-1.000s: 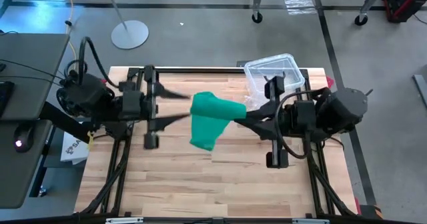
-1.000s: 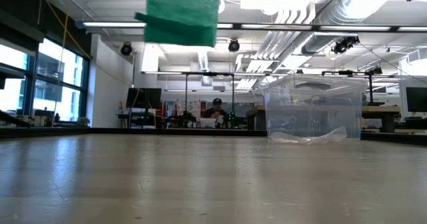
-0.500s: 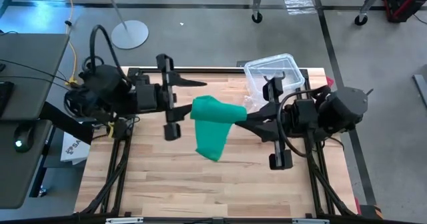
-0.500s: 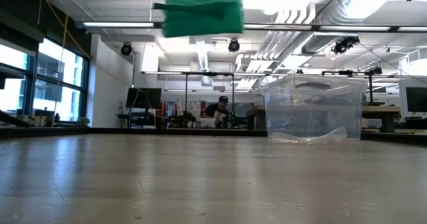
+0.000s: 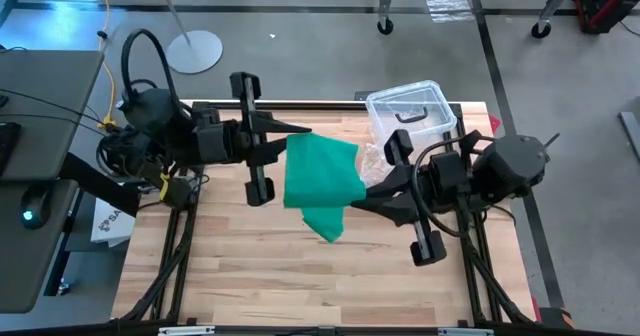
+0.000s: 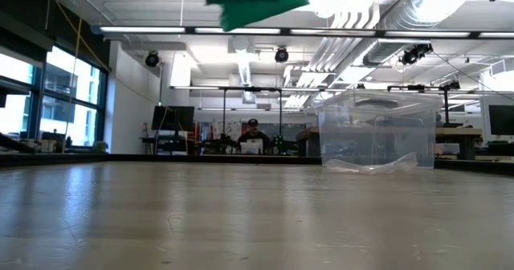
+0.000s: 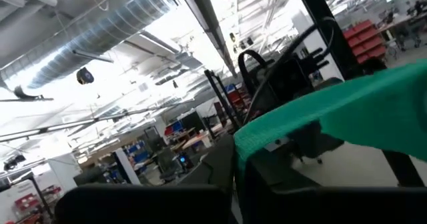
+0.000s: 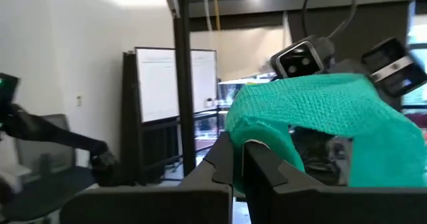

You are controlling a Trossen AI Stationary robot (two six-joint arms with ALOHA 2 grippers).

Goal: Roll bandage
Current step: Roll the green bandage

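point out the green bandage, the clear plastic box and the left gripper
bandage (image 5: 320, 171): high view, middle of the flat green spread held above the table.
clear plastic box (image 6: 377, 129): low view, its front wall.
left gripper (image 5: 298, 131): high view, fingertips shut on the bandage's edge.

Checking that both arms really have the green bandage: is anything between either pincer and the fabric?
Nothing visible. The left pincer is shut on the bandage's edge, and the right pincer is shut on its opposite side. The strip hangs between them in the air, apart from the clear plastic box at the table's back.
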